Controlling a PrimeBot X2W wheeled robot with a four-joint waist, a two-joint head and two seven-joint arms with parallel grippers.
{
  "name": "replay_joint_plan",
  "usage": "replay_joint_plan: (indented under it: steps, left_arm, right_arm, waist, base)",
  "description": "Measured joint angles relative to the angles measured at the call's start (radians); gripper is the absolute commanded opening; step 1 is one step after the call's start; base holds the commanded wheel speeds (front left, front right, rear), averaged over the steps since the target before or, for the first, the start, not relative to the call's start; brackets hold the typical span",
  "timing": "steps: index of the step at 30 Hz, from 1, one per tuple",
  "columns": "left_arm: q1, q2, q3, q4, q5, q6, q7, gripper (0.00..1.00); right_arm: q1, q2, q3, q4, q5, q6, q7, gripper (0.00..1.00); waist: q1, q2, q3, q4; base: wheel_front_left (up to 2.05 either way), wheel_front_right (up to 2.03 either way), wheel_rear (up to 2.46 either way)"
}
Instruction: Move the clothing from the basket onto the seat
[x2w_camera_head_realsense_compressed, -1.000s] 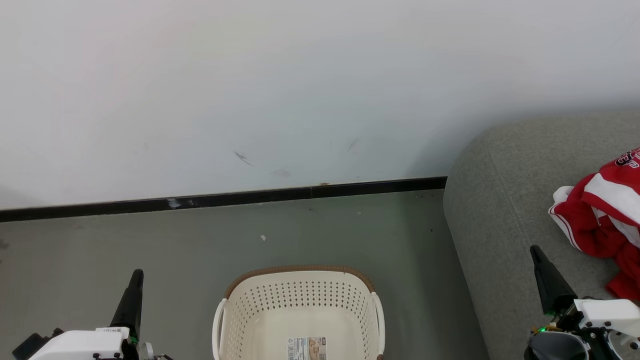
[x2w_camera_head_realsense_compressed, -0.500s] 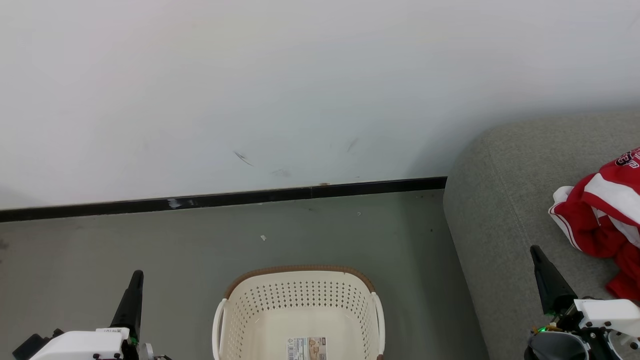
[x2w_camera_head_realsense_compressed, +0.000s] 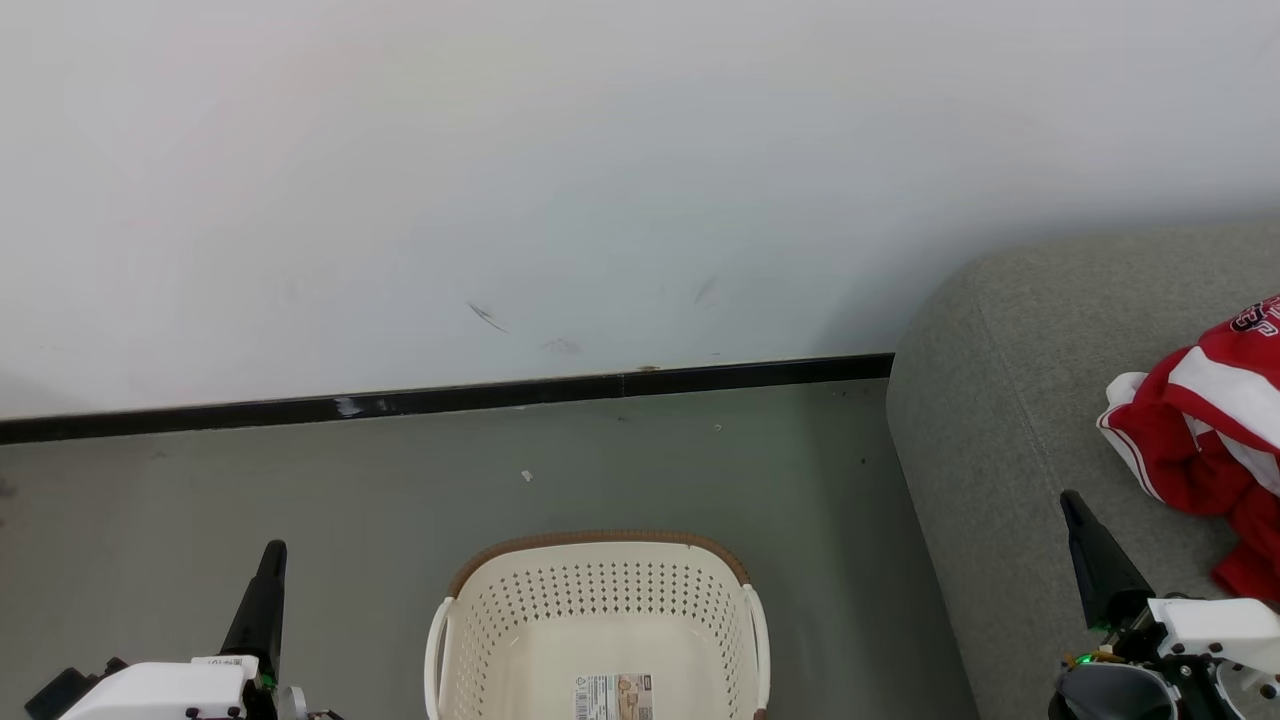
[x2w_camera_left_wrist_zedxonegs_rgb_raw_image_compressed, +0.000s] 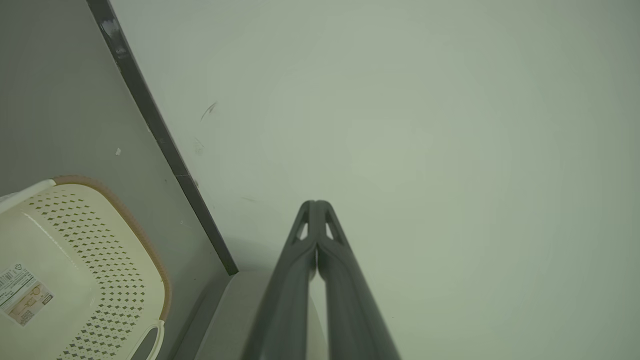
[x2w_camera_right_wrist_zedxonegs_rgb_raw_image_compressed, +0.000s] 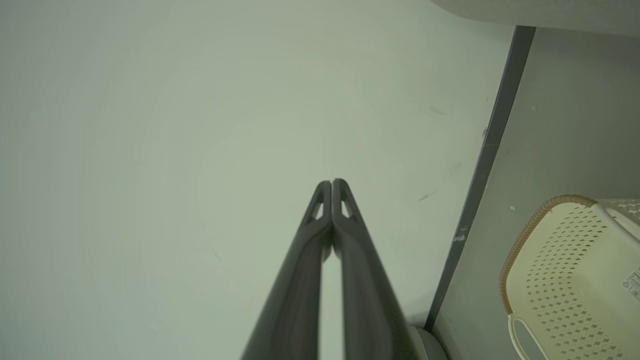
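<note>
Left gripper (x2w_camera_head_realsense_compressed: 272, 552): fingers pressed together, holding nothing, beside the basket (x2w_camera_head_realsense_compressed: 600, 590). The basket is oval cream plastic with perforated walls and a brown rim band. Its visible base is bare except for a label sticker (x2w_camera_head_realsense_compressed: 613, 697).

Seat (x2w_camera_head_realsense_compressed: 1000, 400): grey woven upholstery with a rounded edge.

Right gripper (x2w_camera_head_realsense_compressed: 1075, 505): fingers together, empty.

Clothing (x2w_camera_head_realsense_compressed: 1200, 430): crumpled red-and-white fabric lying on the seat.

Transfer appears incomplete.

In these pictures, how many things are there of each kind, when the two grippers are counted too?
basket: 1
sofa: 1
clothing heap, red and white, single pieces cannot be told apart: 1
grippers, the left gripper and the right gripper: 2
Total: 5
</note>
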Motion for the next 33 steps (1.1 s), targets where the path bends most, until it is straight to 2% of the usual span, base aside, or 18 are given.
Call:
replay_joint_plan:
  steps: [33]
  left_arm:
    - [-0.001,0.000,0.002,0.004,0.000,0.000,0.000,0.00]
  right_arm:
    - [0.000,-0.001,0.000,0.000,0.001,0.000,0.000,0.00]
  waist:
    - [-0.0001,0.0000,0.000,0.000]
  base:
    - [0.00,0.00,0.00]
